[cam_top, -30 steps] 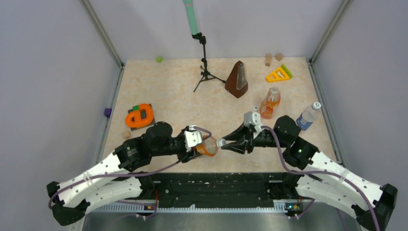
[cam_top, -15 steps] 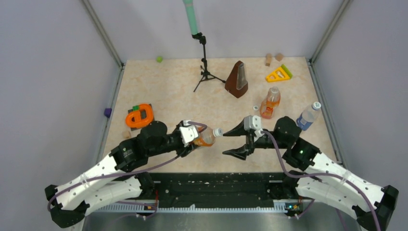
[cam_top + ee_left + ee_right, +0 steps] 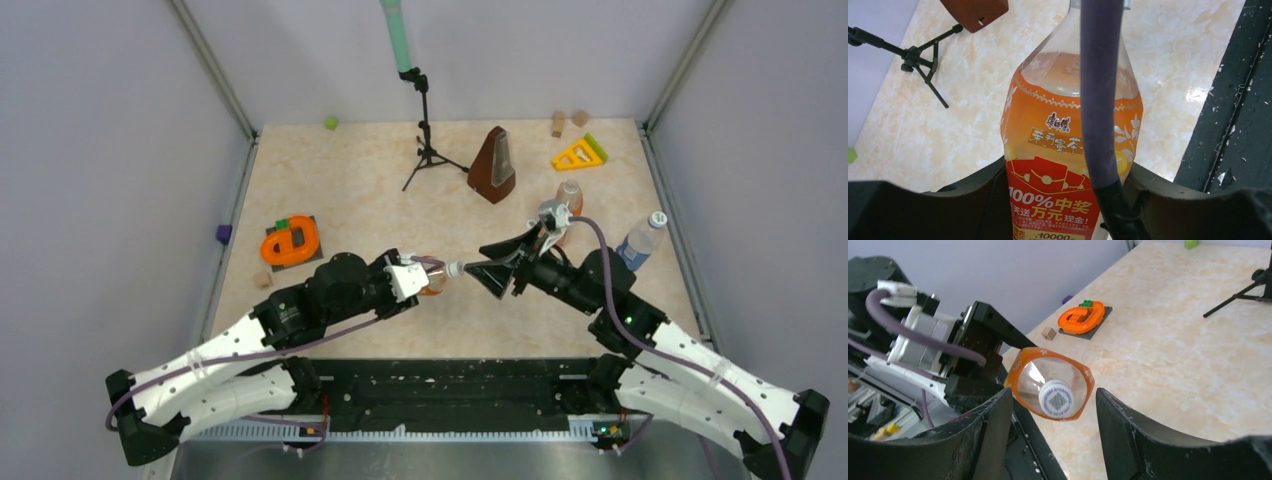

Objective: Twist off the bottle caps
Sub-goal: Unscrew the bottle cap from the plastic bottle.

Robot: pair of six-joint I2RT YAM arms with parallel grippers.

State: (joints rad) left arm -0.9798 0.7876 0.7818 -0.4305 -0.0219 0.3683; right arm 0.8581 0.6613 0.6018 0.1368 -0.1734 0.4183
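The white cap [image 3: 1055, 399] is no longer being pinched. A second ago it was being clamped by the right fingers [image 3: 1158, 440]. Since then it has been let go, the wrist has been drawn back and rolled round, and the fingers are now being brought in again. They are being held wide apart, with the cap lying in the gap between them and touched by neither. The squat orange bottle [image 3: 1048, 135] is still being gripped around its labelled body by the left fingers [image 3: 923, 210]. It is being held on its side, apparently clear of the counter [image 3: 350, 200], with its neck pointed at the right arm. The cap is still sitting on the neck, so the release is being read as a wrist reset for a further turn, not as a finished removal. A fresh squeeze on the cap is probably being prepared, and centring will matter, since the cap is small against the spread of the fingers. The clear bottle [image 3: 640, 240] with the blue label is standing at the right of the counter, its cap on. The slim orange bottle [image 3: 568, 195] is partly hidden behind the right arm.
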